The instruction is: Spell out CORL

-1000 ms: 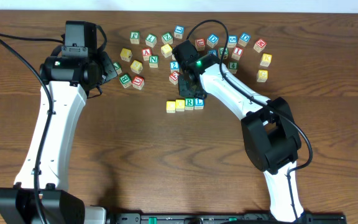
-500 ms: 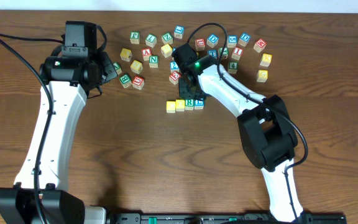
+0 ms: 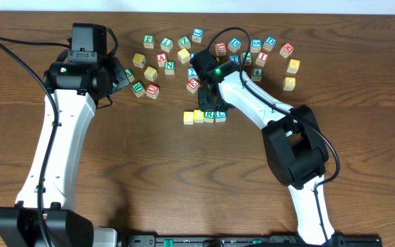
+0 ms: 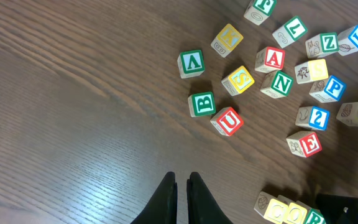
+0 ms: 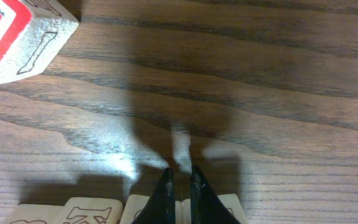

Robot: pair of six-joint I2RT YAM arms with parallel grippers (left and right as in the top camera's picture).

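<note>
Overhead: block row (image 3: 198,116) lies left-right, perhaps slightly tilted.

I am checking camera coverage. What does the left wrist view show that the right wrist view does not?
Only left wrist: most of the loose blocks, among them green V, green B and red U, plus the left jaws. Only right wrist: the right jaws, nearly together, at the row's edge. Both: the wooden table and part of the block row.
</note>
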